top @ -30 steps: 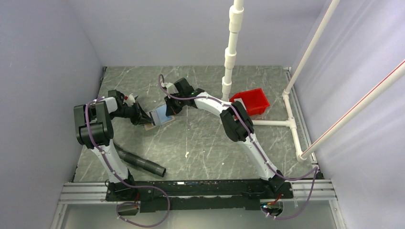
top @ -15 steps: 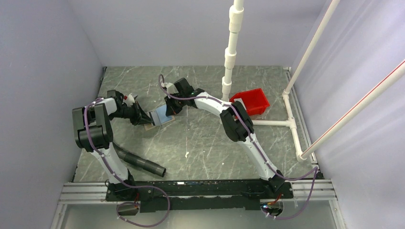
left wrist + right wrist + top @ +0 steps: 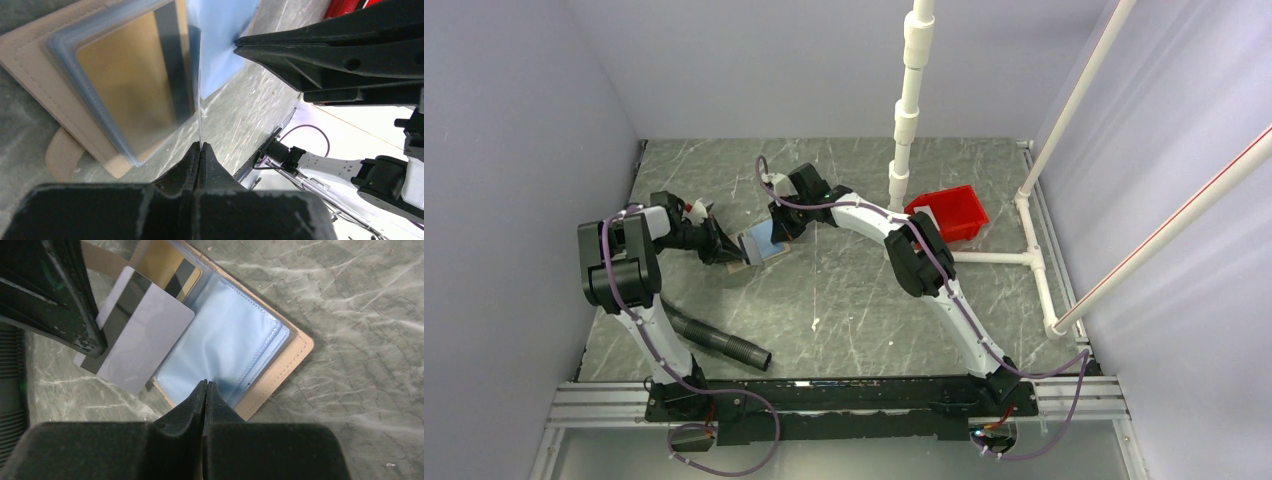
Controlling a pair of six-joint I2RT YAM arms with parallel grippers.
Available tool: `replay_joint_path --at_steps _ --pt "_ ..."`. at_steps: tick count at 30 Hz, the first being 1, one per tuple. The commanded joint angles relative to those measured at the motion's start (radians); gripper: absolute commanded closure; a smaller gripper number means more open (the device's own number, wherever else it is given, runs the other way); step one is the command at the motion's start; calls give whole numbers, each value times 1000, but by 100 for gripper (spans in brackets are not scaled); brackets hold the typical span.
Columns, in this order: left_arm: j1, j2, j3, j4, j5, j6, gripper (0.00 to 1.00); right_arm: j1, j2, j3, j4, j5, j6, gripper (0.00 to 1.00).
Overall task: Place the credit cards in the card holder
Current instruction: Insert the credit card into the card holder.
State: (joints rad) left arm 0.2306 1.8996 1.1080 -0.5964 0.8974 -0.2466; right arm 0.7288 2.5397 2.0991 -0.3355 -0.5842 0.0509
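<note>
From above, both sets of fingertips are hard to make out. Up close, the left gripper [image 3: 200, 148] is clamped on a pale credit card [image 3: 145, 340] tilted over the open card holder [image 3: 280, 371], its snap tab partly hidden, while the right gripper [image 3: 206, 386] pinches a bluish plastic sleeve [image 3: 225, 335] beside a sleeved gold card [image 3: 165, 264]. The holder lies mid-left on the grey marbled tabletop [image 3: 854, 300] between pale lilac walls [image 3: 514, 150] — a red tray [image 3: 951, 213] and a white pipe post [image 3: 907, 110] well to its right, a black ribbed hose [image 3: 720, 343] near the left arm's base, and the widest stretch of tabletop towards the near rail.
</note>
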Motion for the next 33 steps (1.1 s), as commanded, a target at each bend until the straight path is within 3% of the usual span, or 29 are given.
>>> replay_joint_path --at_steps 1,24,33 --pt "-2 39 16 15 42 26 100 -8 47 8 -76 44 -42 100" --pt "6 143 146 -12 -3 19 100 -6 67 25 -92 49 -42 100" --pt "5 157 130 38 48 -21 100 -5 71 30 -94 44 -42 100"
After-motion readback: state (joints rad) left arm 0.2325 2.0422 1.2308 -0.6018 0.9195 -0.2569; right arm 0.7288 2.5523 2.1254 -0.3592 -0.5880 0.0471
